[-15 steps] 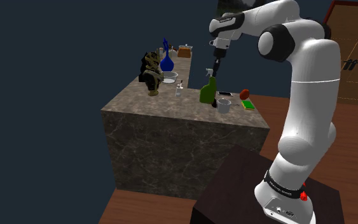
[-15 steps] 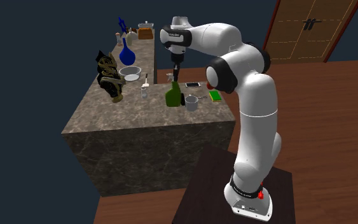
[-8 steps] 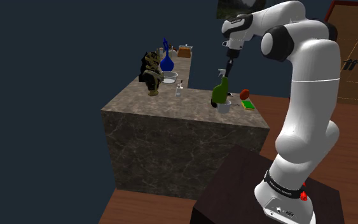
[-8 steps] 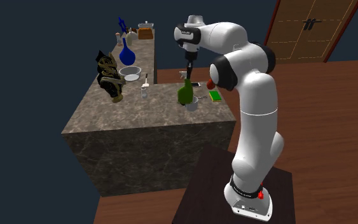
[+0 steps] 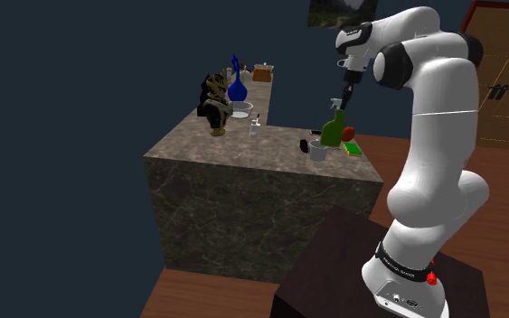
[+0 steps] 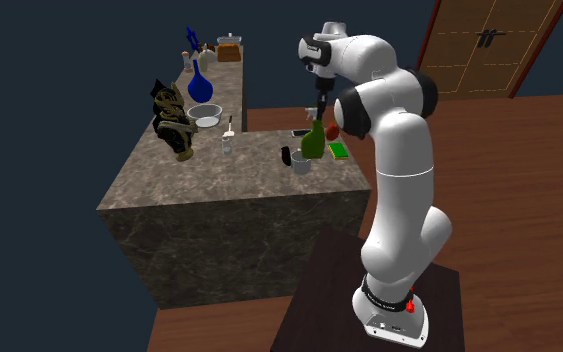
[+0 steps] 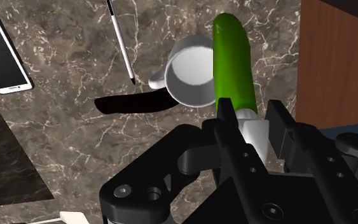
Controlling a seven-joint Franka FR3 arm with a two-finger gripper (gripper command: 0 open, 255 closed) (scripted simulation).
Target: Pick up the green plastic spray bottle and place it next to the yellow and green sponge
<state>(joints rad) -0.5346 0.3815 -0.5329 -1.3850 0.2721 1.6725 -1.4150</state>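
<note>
Marbled stone is seen across the surface point(image 5: 243, 163), with a wooden floor below. The green spray bottle point(image 7: 233, 60) is pinched at its white neck by the end effector point(image 7: 247, 130) and is held upright between a white mug point(image 7: 193, 77) and the sponge point(image 5: 353, 148).

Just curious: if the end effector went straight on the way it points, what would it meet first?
The end effector clasps the green bottle, so that comes first; beyond it, probably the white mug or the marble counter, depth unclear.
</note>
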